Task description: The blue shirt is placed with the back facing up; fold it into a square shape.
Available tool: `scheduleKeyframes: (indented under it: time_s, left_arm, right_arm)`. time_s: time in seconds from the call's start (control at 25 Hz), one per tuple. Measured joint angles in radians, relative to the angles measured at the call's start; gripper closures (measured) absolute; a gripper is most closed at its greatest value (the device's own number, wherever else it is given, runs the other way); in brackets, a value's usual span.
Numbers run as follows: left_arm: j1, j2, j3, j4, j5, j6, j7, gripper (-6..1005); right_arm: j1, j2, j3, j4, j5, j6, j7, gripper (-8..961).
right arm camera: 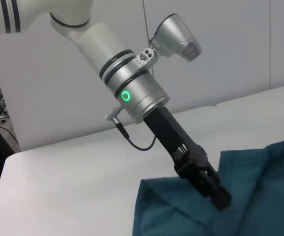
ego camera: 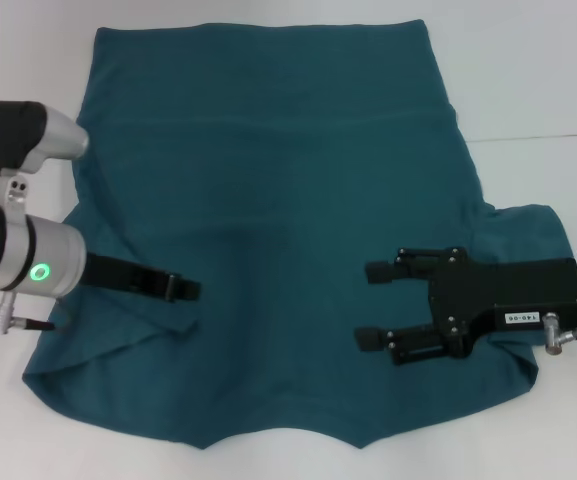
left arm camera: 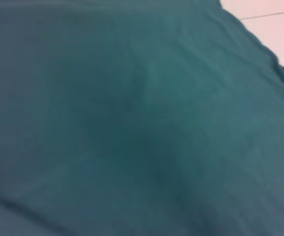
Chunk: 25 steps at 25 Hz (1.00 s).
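- The blue shirt (ego camera: pixel 288 230) lies spread on the white counter (ego camera: pixel 538 70), its plain side up, covering most of the middle of the head view from the far edge to the near edge.
- Its far edge is straight and flat; a faint seam line runs across it a little nearer than that edge.
- On the right, a sleeve (ego camera: pixel 528 235) pokes out sideways past the body of the shirt, partly under the right arm.
- On the near left, the cloth is doubled over on itself, making a diagonal crease and a pointed corner (ego camera: pixel 43 375) at the near left edge.
- The near edge curves upward in the middle, with the white counter showing below it.
- The left hand (ego camera: pixel 183 289) reaches in from the left, low over the left part of the shirt, close to the folded-over flap. Its dark fingers look pressed together into one narrow tip, and in the right wrist view (right arm camera: pixel 220 196) that tip sits a little above the cloth's surface; whether any cloth is pinched I cannot tell.
- The right hand (ego camera: pixel 371 305) reaches in from the right, over the right middle of the shirt. Its two black fingers (ego camera: pixel 408 268) are spread apart, one farther and one nearer, with bare teal cloth between them and nothing gripped.
- The two hands point toward each other, well apart, with open shirt between them.
- The left wrist view shows only teal cloth with soft wrinkles and a sliver of white counter (left arm camera: pixel 274 24) at one corner.
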Motion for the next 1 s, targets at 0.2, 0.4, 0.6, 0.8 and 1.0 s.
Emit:
scheduleKeyframes:
  time_s: [0.2, 0.4, 0.6, 0.8, 1.0]
  left_arm:
    - [-0.013, 0.0, -0.008, 0.014, -0.007, 0.041, -0.02, 818]
    - [0.007, 0.028, -0.055, 0.063, 0.0, 0.019, -0.108, 585]
    - [0.011, 0.087, -0.146, 0.02, 0.006, -0.032, -0.205, 322]
    - [0.019, 0.113, -0.231, -0.054, 0.01, -0.142, -0.238, 139]
    - [0.021, 0.116, -0.271, -0.11, 0.011, -0.233, -0.239, 83]
  right_arm:
    - [0.005, 0.0, 0.001, 0.0, 0.002, 0.009, -0.008, 41]
    - [0.005, 0.0, 0.001, 0.0, 0.004, 0.009, -0.008, 40]
    - [-0.001, 0.0, 0.001, -0.005, 0.014, 0.006, -0.007, 40]
    - [0.004, 0.0, -0.002, -0.001, 0.02, 0.006, -0.008, 39]
    - [0.008, 0.003, -0.01, 0.0, 0.021, 0.007, -0.008, 40]
